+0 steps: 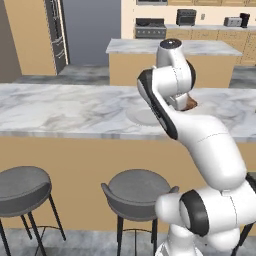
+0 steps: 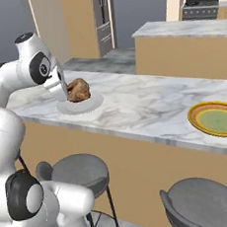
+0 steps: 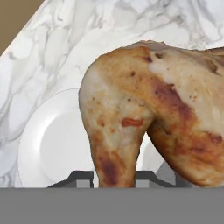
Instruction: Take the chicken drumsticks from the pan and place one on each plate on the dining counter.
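- We have 1 drumstick [image 2: 77, 90] pinched between the 2 fingers of our gripper [image 2: 68, 95], held over the white-grey plate [image 2: 93, 103] on the dining counter [image 2: 144, 107]. Whether it already touches the plate, we cannot tell.
- In the hand view the drumstick [image 3: 148, 118] hangs in front of the plate [image 3: 52, 144], with the narrow end down between our fingertips [image 3: 83, 178].
- The mustard-yellow plate [image 2: 218, 119] sits well apart along the same counter, with nothing on it.
- We judge the meat light but lumpy and glossy, so probably slick; its uneven bulk could roll or swing in a 2-finger pinch.
- The narrow bony end looks like the firmest place to hold, stiffer than the soft, rounded thick end, which may squash or slide.
- Releasing it low over the plate's centre should keep it from rolling off the shallow rim.
- In the left base view our arm covers part of the plate [image 1: 141, 118], and a brown edge of the drumstick [image 1: 191, 104] peeks past the wrist.
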### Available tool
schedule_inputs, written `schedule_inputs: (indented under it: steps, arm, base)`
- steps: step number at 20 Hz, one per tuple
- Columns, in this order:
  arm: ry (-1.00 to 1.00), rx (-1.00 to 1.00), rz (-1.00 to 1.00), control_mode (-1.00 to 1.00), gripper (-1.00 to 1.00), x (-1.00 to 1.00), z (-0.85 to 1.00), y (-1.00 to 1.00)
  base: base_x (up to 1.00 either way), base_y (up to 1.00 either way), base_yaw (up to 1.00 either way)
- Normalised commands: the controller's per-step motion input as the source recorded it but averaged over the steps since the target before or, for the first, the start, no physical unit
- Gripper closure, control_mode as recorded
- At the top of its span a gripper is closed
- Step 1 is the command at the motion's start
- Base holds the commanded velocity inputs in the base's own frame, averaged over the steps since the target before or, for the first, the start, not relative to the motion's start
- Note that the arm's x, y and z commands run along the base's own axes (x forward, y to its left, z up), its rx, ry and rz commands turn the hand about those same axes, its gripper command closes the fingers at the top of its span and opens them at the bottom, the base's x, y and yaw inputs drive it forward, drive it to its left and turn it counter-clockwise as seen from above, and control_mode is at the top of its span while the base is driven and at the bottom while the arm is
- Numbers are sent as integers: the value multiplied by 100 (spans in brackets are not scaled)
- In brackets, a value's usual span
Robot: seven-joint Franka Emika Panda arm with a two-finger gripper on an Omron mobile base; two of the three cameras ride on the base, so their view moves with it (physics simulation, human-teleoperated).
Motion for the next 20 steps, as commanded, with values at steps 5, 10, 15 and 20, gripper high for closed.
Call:
schedule_inputs:
  steps: [5, 10, 15, 20]
  arm:
    - [9, -9, 0, -100, 100, 52, -40, 0]
    - [3, -9, 0, -100, 100, 24, -37, 1]
    - [2, -8, 0, -100, 100, 20, -31, 3]
    - [0, -5, 0, -100, 100, 17, -34, 0]
  base:
    - [0, 0, 0]
    - [0, 0, 0]
    - [0, 0, 0]
    - [0, 0, 0]
